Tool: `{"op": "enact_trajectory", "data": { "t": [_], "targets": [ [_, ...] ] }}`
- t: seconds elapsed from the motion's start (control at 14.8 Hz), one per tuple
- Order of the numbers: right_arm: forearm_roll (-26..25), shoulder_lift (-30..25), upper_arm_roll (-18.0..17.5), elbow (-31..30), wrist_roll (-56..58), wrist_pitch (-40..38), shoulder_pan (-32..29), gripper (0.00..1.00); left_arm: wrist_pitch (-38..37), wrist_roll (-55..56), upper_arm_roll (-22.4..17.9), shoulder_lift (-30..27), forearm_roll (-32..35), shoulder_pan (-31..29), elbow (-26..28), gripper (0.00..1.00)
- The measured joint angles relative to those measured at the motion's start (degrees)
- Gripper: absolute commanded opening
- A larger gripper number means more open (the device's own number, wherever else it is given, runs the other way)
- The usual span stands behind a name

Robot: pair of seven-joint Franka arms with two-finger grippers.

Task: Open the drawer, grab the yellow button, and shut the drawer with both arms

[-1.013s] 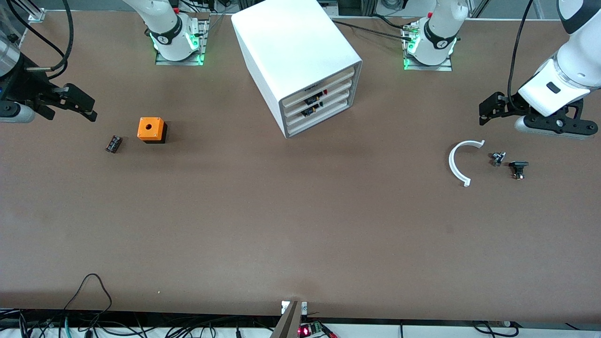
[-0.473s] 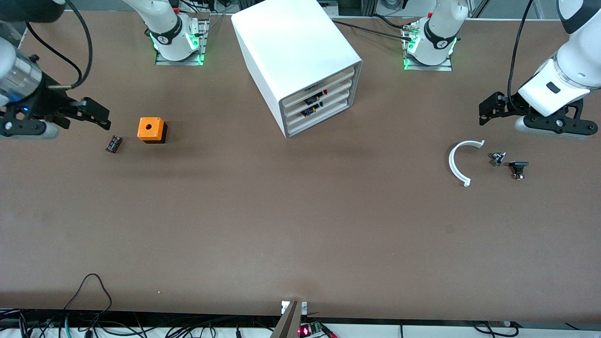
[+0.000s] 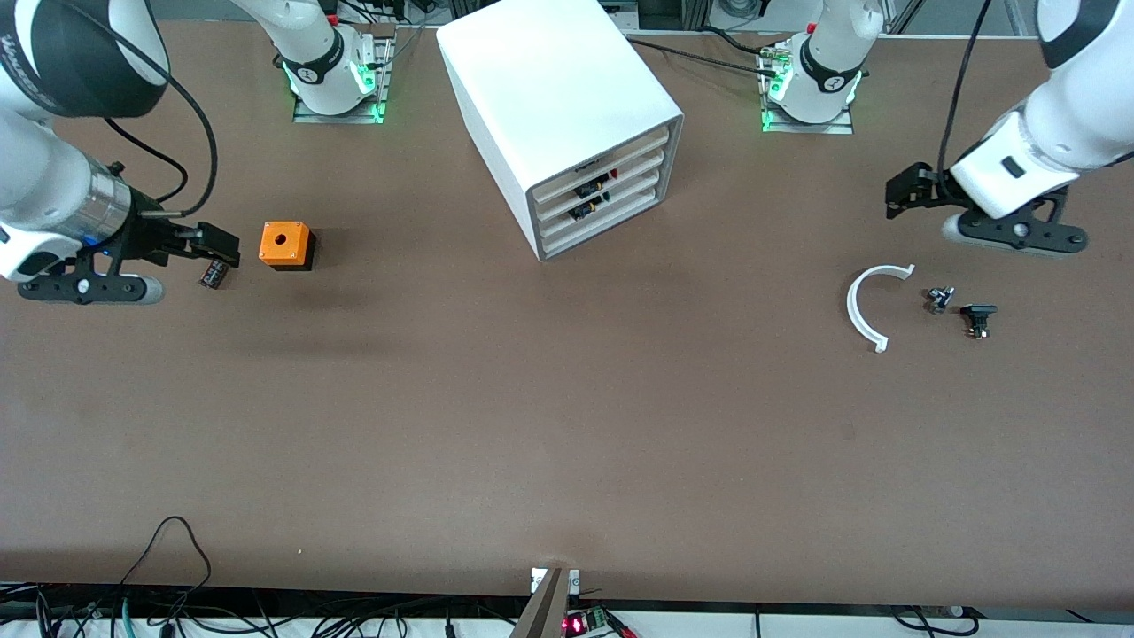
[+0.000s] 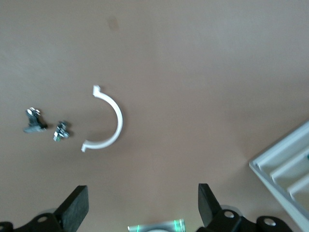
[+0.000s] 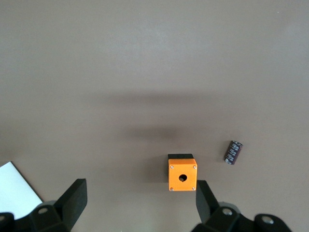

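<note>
White plastic drawers (image 3: 602,197) are sitting shut in the boxy white cabinet (image 3: 554,97), fronts angled toward the left arm's end. Left gripper (image 3: 897,197), fingers spread and empty, is hovering nearer the cabinet than the right gripper (image 3: 223,248), also spread. The yellow button is visible; the wrist views are showing the open jaws.
</note>
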State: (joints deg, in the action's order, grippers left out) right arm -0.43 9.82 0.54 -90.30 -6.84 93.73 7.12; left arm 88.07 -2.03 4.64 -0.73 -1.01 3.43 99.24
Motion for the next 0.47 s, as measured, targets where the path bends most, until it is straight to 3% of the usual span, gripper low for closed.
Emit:
{"op": "enact_trajectory", "data": {
  "t": [0.2, 0.47],
  "targets": [
    [0.05, 1.29, -0.05, 0.0, -0.12, 0.93, 1.64, 1.0, -3.9, 0.0, 2.63, 1.14, -0.81, 0.38, 0.02, 1.0],
    [0.21, 2.79, -0.08, 0.0, -4.22, 2.34, 3.96, 1.0, -5.18, -2.25, 3.31, 2.75, -8.93, 0.41, 0.3, 1.0]
  ]
}}
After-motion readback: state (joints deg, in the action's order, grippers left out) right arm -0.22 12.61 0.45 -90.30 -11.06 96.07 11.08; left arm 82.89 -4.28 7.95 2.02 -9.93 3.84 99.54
